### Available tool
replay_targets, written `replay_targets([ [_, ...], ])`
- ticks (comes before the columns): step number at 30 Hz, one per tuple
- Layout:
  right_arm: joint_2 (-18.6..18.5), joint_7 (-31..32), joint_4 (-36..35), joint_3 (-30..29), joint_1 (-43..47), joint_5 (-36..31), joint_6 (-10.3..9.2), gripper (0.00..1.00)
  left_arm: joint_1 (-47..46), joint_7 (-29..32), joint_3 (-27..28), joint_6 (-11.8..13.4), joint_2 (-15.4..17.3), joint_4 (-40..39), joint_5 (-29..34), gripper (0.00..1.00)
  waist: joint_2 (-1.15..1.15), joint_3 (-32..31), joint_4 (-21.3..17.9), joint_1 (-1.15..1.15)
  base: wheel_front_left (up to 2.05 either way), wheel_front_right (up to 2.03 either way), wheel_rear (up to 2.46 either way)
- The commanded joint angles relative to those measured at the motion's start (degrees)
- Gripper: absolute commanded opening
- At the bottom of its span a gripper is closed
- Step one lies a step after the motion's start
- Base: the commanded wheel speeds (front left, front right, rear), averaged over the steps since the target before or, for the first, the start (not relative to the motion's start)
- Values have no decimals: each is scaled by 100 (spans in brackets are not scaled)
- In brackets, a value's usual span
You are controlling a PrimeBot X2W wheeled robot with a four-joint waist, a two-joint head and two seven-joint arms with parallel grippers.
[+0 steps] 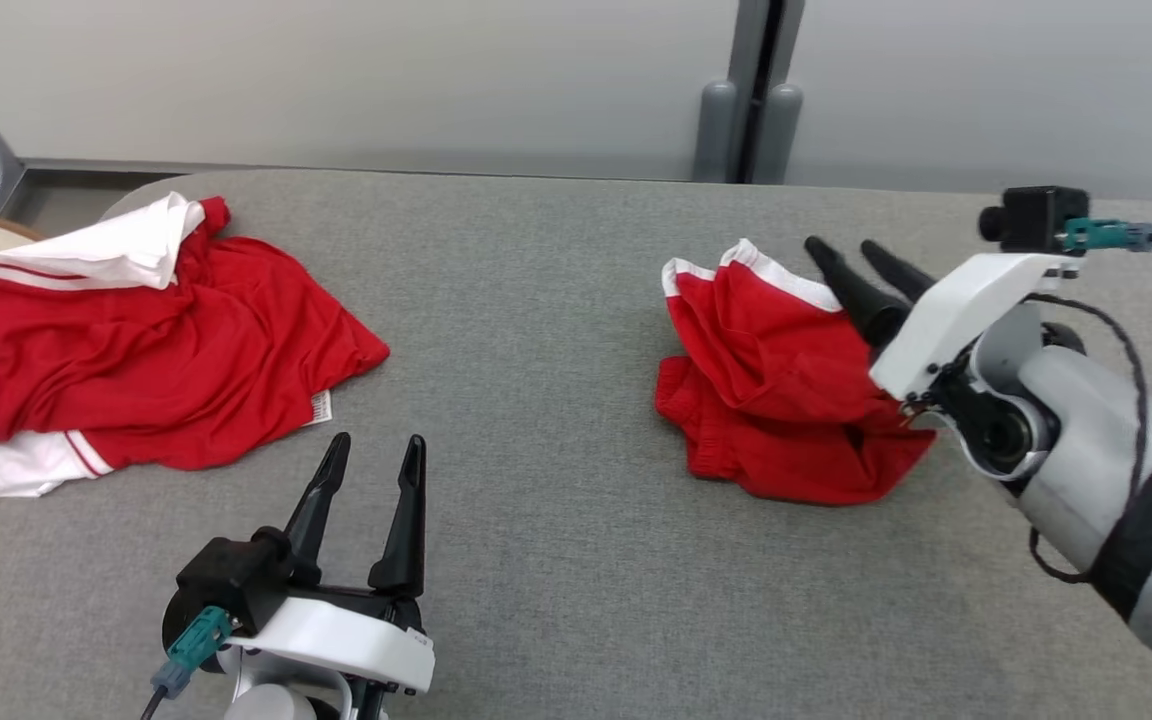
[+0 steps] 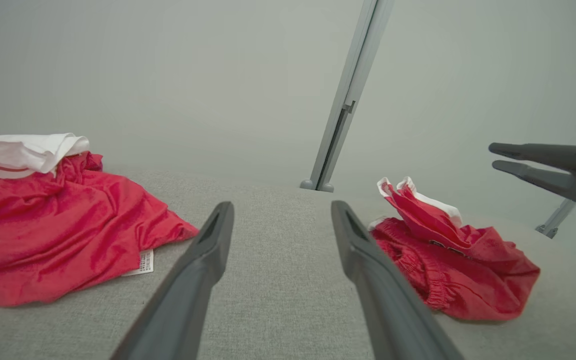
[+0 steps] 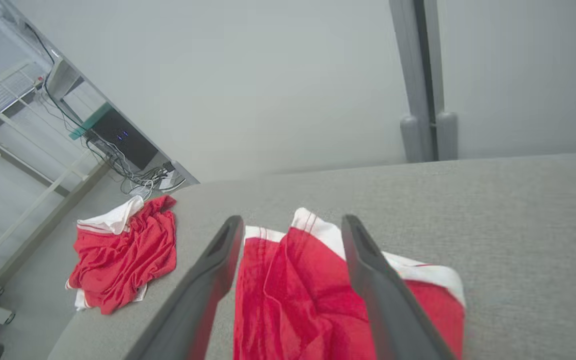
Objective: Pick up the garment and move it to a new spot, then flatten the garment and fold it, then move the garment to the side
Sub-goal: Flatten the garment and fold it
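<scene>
Red shorts (image 1: 766, 400), white-trimmed hems; crumpled in heap; lying right of centre.

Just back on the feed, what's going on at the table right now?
The right gripper hangs open above the crumpled red shorts on the right of the grey table, not gripping them. The left gripper is open at the near side, holding nothing. A second red and white garment lies bunched at the table's left end. Nothing is flattened or folded yet.

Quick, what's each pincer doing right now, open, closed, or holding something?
Left pincer: open, holding nothing.
Right pincer: open, holding nothing, above the smaller red garment.
</scene>
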Motion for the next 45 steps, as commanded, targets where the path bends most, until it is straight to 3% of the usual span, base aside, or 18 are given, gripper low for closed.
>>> replay_targets([
  [1, -185, -191, -101, -58, 97, 12, -2, 100, 46, -1, 47, -30, 8, -12, 59, 100, 0, -112, -191, 0, 0, 0, 0],
  [7, -780, -892, 91, -157, 334, -234, -1, 100, 104, -1, 84, -89, -7, -39, 122, 100, 0, -157, -315, 0, 0, 0, 0],
  [15, -628, -905, 709, -120, 458, -273, -2, 97, 25, -1, 47, -151, -35, -13, 167, 100, 0, -17, -166, 0, 0, 0, 0],
  [16, -560, -816, 801, -95, 434, -263, -2, 45, -5, -1, 37, -160, -39, -8, 175, 100, 0, 20, -123, 0, 0, 0, 0],
  [17, -501, -702, 921, -68, 410, -251, -2, 10, -38, -1, 25, -174, -44, 0, 180, 100, 0, 54, -75, 0, 0, 0, 0],
  [18, -442, -540, 1026, -17, 404, -250, -2, 0, -60, -1, 20, -183, -45, 6, 181, 100, 0, 88, -17, 0, 0, 0, 0],
  [21, -159, 104, 1241, 85, 522, -113, -2, 0, -102, -1, 38, -189, -60, 50, 146, 100, 0, 169, 212, 0, 0, 0, 0],
  [28, 162, 488, 838, 267, 816, -1, -2, 0, -67, -1, 111, -194, -78, 100, 122, 100, 0, 145, 525, 0, 0, 0, 0],
  [38, 647, 54, 58, 608, 965, -364, -2, 0, 47, -1, 201, -184, -88, 99, 177, 100, 0, -12, 477, 0, 0, 0, 0],
  [45, 500, -518, -466, 665, 807, -590, -2, 0, 100, -2, 304, -197, -86, 41, 258, 100, 0, -188, 141, 0, 0, 0, 0],
])
